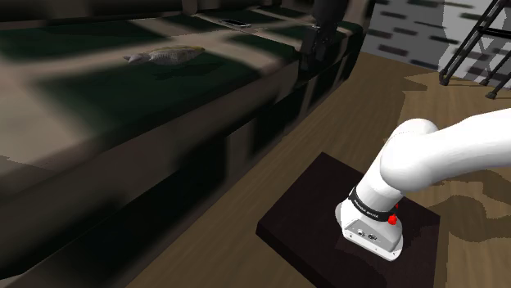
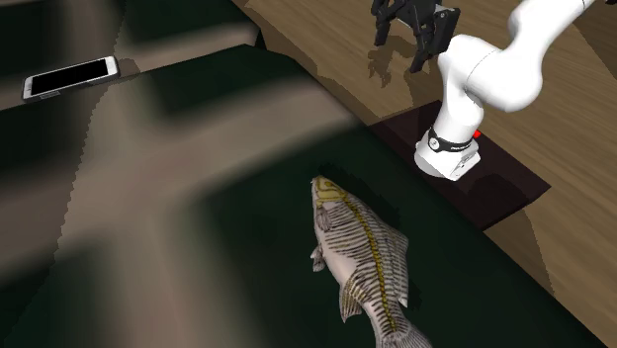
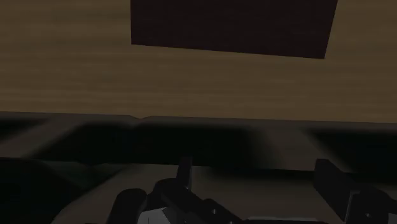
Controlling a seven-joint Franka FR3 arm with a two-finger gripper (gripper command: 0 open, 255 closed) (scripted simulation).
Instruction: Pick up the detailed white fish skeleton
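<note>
A broad sofa seat (image 1: 98, 123), checked in dark green and beige, stands on a brown wood-plank floor (image 1: 409, 90). At the upper left of the shoulder view, a pale grey-tan fish skeleton (image 1: 164, 56) lies flat on the seat, showing a yellowish spine and fine striped ribs. The black two-finger end effector (image 2: 400, 44) hangs over the floor, well apart from the fish, fingers spread and empty.

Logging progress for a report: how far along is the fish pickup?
Done: nothing yet; the fish skeleton lies untouched on the dark cushion. In hand: the gripper hangs open and empty, far from the fish. Left: reach over it, descend, close, lift.
</note>
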